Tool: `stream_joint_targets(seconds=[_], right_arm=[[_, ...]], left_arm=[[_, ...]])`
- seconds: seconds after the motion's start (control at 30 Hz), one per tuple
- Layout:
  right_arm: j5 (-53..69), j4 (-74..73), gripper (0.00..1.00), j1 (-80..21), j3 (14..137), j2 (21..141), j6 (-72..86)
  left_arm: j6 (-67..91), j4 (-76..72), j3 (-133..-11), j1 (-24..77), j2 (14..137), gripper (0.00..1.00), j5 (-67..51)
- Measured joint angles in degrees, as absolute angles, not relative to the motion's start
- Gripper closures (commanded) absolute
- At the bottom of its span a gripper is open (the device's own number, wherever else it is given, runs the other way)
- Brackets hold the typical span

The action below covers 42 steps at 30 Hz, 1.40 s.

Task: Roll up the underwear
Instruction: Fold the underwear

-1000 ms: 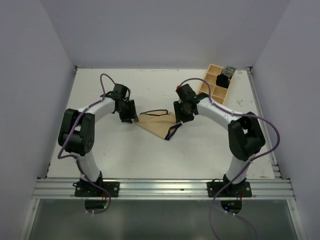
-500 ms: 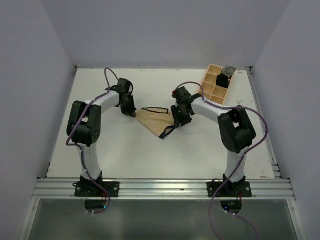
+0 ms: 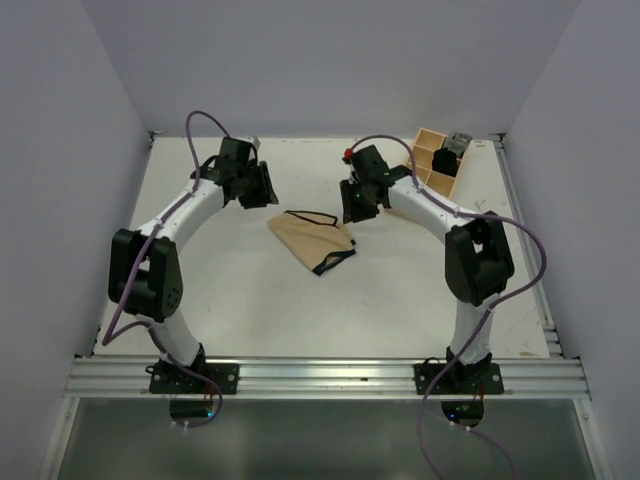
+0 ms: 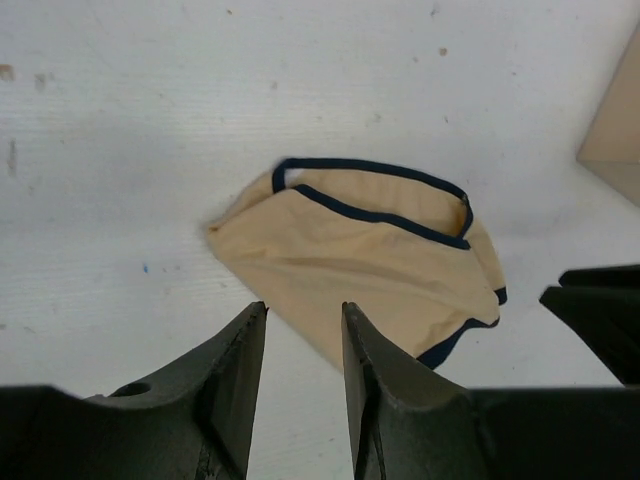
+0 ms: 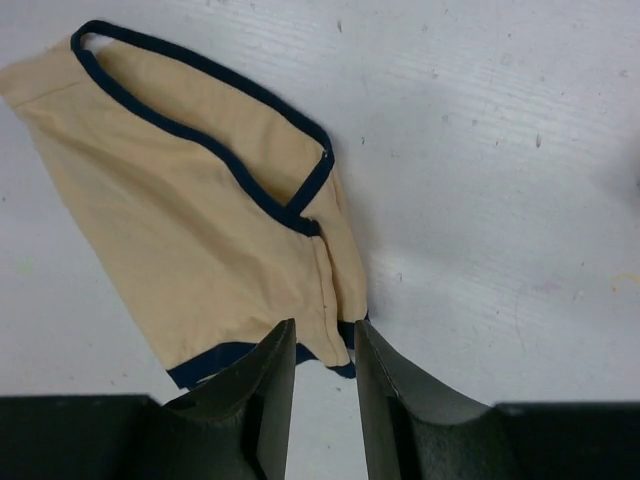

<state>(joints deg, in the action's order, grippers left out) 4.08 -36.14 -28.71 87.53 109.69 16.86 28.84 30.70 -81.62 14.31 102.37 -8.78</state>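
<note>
Tan underwear (image 3: 312, 240) with dark trim lies flat on surface (image 3: 240, 290) between arms. Left end effector (image 3: 262, 190) hovers far-left of it, right end effector (image 3: 350, 207) far-right; both partly open, empty.

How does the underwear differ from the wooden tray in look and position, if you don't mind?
The underwear is soft fabric with dark trim; the tray is rigid wood split into compartments. The underwear lies mid-table; the tray sits at the far right corner. Both are tan.

Robot lab cell, white table (image 3: 250, 300), plain walls (image 3: 330, 60), aluminium mounting rail (image 3: 330, 378)
</note>
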Motion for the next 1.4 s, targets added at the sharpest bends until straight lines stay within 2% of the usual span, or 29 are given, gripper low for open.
stream_joint_targets(seconds=[0.23, 0.4, 0.57, 0.7, 0.77, 0.9, 1.0, 1.4], right_arm=[[5.7, -36.1, 0.70, -27.3, 91.5, 117.5, 16.8], [7.1, -36.0, 0.70, -27.3, 88.7, 119.1, 16.9], [9.0, -33.1, 0.86, -27.3, 82.7, 116.8, 18.1], [10.7, -30.2, 0.89, -27.6, 75.6, 112.7, 21.3], [10.7, -29.7, 0.87, -28.5, 72.7, 110.6, 22.9], [10.1, -29.4, 0.72, -33.1, 67.3, 105.9, 27.4], [9.5, -31.1, 0.66, -35.5, 65.6, 102.1, 30.0], [5.3, -36.1, 0.66, -34.6, 69.3, 97.7, 37.0]], left_arm=[[34.0, 25.0, -66.3, 24.4, 96.5, 0.61, -12.2], [36.4, 25.6, -59.7, 24.4, 96.3, 0.61, -12.9], [36.4, 25.6, -59.6, 24.0, 92.9, 0.60, -12.8], [36.2, 25.2, -59.5, 24.0, 89.8, 0.60, -13.1], [36.2, 24.8, -58.7, 24.0, 88.5, 0.60, -13.3], [36.2, 25.0, -54.5, 24.0, 85.3, 0.60, -13.3], [36.4, 25.4, -52.1, 24.0, 83.7, 0.60, -13.2], [37.1, 24.8, -48.6, 24.0, 80.8, 0.60, -14.6]])
